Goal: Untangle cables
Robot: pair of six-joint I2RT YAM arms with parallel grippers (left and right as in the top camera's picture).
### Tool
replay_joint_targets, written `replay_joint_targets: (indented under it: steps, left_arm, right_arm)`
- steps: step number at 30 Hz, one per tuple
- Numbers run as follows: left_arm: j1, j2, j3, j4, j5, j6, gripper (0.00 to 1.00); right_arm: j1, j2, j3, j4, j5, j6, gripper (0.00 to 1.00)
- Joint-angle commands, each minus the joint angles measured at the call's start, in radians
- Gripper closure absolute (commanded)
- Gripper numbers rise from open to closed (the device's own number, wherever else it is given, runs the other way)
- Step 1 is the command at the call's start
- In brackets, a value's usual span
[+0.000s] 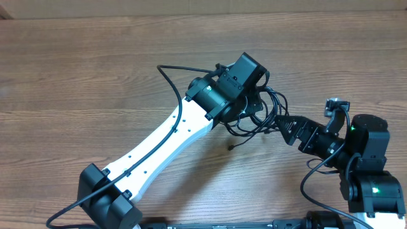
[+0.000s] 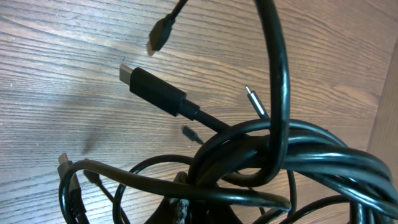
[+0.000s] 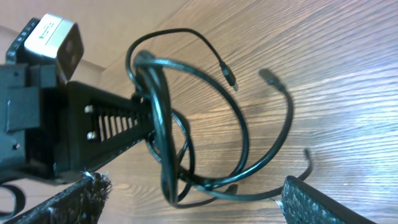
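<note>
The wooden table (image 1: 76,70) carries both arms. The white left arm (image 1: 165,137) reaches from the near left corner toward the middle. From overhead, its black wrist hides its fingers. In the right wrist view, the left gripper (image 3: 144,115) shows as a black slotted piece whose tip is clamped on the cables (image 3: 163,143), and their loops hang from it. The cables (image 1: 270,105) sit in a knot at mid-table, just right of the left wrist and between the two arms. One loose end (image 1: 231,147) trails toward the near edge and hangs above the wood. In the left wrist view, the bundle (image 2: 298,155) fills the lower right as several thick black strands wound over one another. A long black plug (image 2: 152,90) juts out to the upper left, with a smaller plug (image 2: 160,34) above it. A thin silver-tipped end (image 2: 255,101) pokes out beside the tall loop. In the right wrist view, two more small plugs (image 3: 230,78) (image 3: 268,76) dangle over the table at the ends of wide curves. The right gripper (image 1: 284,125) points left at the knot. Its rough pads (image 3: 68,199) stand wide apart at the frame's lower corners, holding nothing. The black right arm (image 1: 362,152) sits at the near right.
</note>
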Motion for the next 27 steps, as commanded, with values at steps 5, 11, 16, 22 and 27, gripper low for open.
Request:
replay_joint_targets:
  steps: [5,11,16,22,27]
  left_arm:
    - [-0.008,-0.034,0.028,-0.001,0.008,0.038,0.96]
    - [-0.014,-0.034,0.028,-0.001,0.008,0.038,0.96]
    - [-0.015,-0.034,0.028,-0.002,0.012,0.038,0.96]
    - [-0.015,-0.034,0.028,-0.001,0.012,0.038,0.96]
    - [-0.019,-0.034,0.028,-0.001,0.013,0.038,0.96]
  right_arm:
    - [-0.001,0.007,0.022,-0.01,0.133,-0.002,0.13]
    - [-0.001,0.06,0.022,-0.005,0.146,-0.002,0.14]
    - [-0.001,0.13,0.022,-0.001,0.169,-0.002,0.2]
    - [-0.001,0.202,0.022,0.002,0.164,-0.002,0.28]
    - [-0.001,0.214,0.022,0.002,0.164,-0.002,0.28]
